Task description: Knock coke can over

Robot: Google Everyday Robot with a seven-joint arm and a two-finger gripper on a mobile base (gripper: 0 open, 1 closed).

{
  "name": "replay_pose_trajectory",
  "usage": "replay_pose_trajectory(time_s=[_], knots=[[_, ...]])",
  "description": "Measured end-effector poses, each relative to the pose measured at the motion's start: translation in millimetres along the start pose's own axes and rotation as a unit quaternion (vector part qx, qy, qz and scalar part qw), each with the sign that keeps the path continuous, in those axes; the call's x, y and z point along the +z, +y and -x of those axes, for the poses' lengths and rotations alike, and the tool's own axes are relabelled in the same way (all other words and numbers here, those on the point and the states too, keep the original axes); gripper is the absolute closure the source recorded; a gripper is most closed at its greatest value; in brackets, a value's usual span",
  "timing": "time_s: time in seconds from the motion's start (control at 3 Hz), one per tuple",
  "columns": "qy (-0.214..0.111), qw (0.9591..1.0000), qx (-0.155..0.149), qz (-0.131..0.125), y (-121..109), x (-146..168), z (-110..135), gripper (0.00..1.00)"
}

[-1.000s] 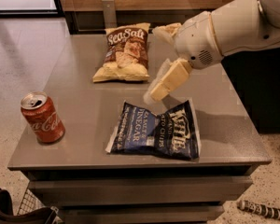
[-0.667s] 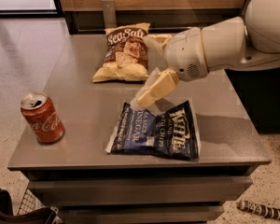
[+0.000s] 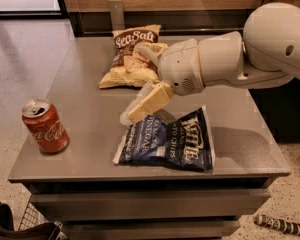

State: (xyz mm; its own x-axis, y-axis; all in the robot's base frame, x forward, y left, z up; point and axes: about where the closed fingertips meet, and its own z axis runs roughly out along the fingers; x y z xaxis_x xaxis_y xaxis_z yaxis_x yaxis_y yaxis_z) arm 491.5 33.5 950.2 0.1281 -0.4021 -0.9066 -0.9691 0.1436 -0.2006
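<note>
1. the coke can (image 3: 45,126) stands upright at the left of the frame, near the left front corner of the grey surface (image 3: 90,84). its silver top faces up and the white script faces the camera.
2. the gripper (image 3: 132,115) hangs in the middle of the frame, over the upper left corner of a dark blue chip bag (image 3: 167,144), pointing down and to the left.
3. its jaws are wide open, with nothing between them.
4. the gripper and the can are well apart, with bare surface between them.
5. the white arm (image 3: 225,61) comes in from the upper right of the frame.
6. the blue bag lies flat in the lower middle, near the front edge.
7. a sea salt bag (image 3: 132,56) lies in the upper middle, behind the gripper.
8. a dark striped cylinder (image 3: 280,225) lies on the floor at the lower right.
</note>
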Motion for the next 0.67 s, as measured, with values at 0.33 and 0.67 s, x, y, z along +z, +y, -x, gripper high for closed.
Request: replay_pose_trajectory(time_s=[0.33, 0.67], knots=[[-0.009, 0.9999, 0.005, 0.006, 4.5, 16.0, 2.5, 0.0], [-0.036, 0.999, 0.025, 0.013, 13.0, 57.5, 4.5, 0.0]])
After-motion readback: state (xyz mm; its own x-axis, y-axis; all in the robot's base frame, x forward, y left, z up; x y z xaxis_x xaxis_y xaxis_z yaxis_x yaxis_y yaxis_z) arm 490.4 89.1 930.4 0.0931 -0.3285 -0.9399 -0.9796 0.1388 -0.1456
